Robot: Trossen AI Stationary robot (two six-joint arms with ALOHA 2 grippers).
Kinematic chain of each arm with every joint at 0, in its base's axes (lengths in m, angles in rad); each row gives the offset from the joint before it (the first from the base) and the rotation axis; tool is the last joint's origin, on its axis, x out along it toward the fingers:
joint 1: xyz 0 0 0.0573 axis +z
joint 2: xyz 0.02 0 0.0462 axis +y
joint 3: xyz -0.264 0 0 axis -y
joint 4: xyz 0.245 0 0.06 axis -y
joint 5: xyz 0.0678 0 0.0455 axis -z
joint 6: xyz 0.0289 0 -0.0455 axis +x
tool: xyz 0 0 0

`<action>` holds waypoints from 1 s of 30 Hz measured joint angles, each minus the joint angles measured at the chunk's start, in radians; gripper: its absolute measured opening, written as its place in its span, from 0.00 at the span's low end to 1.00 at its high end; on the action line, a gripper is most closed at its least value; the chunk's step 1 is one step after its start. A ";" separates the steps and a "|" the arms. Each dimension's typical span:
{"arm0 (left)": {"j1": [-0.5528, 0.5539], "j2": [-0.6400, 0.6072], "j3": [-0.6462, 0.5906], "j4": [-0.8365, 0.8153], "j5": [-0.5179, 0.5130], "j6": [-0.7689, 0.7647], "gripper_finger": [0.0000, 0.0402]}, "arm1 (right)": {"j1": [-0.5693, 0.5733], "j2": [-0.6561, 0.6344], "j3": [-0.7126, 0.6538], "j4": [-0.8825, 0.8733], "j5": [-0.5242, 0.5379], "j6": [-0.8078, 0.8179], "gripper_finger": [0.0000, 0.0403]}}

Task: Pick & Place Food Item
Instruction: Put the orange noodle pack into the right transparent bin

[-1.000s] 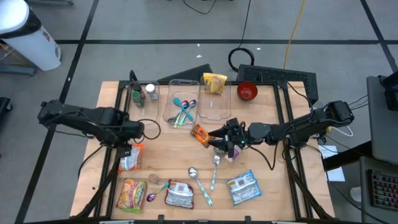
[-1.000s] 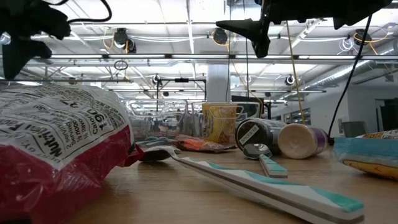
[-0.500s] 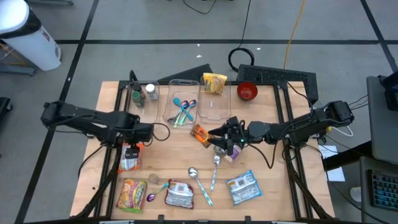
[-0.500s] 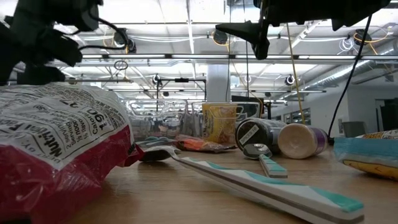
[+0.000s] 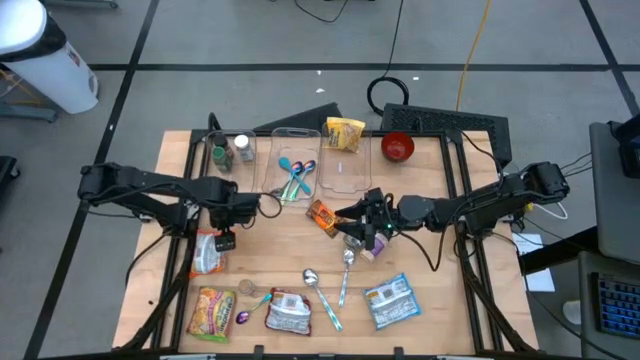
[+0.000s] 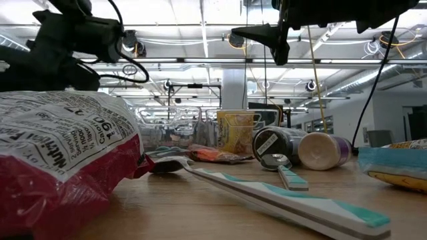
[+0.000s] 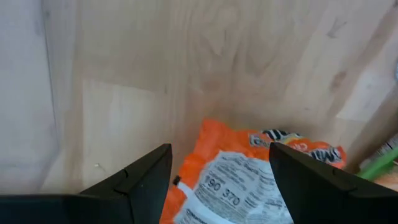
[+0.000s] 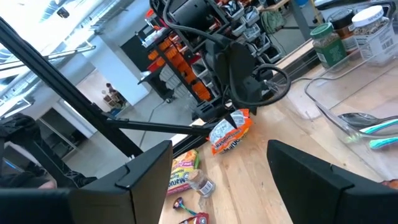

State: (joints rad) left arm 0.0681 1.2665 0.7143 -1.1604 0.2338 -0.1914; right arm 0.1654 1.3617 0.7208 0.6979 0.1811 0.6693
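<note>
I log: orange-and-white snack packet (image 5: 207,252) with black print; yellow noodle bag (image 5: 211,312) with red and green markings; blue-and-white pouch (image 5: 389,301); red bowl (image 5: 398,148); teal-handled utensils (image 5: 294,178) in a clear tray (image 5: 272,165); yellow packet (image 5: 346,133); pale wood table (image 5: 440,290).

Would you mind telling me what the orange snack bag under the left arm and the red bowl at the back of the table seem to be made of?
The orange snack bag looks like thin glossy plastic film: it is crinkled and printed, with light sheen. The red bowl seems smooth, rigid plastic or glazed ceramic; its even colour and rounded rim leave that open.
</note>
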 joint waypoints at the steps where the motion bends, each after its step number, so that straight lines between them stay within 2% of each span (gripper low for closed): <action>1: 0.000 0.011 0.002 0.010 -0.006 0.000 0.67 | 0.000 0.000 0.000 0.000 -0.001 -0.001 0.63; 7: 0.000 0.050 0.005 0.019 -0.025 -0.002 0.67 | 0.000 0.000 0.000 -0.002 -0.002 -0.005 0.63; 13: 0.001 0.050 0.005 0.072 0.003 -0.024 0.67 | 0.000 0.000 0.000 -0.007 -0.002 -0.007 0.63; 30: -0.018 0.054 0.002 0.065 0.001 -0.100 0.67 | 0.000 0.000 0.000 -0.022 -0.002 -0.008 0.63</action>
State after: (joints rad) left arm 0.0498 1.3205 0.7166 -1.0954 0.2344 -0.2914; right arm 0.1654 1.3613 0.7204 0.6754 0.1787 0.6617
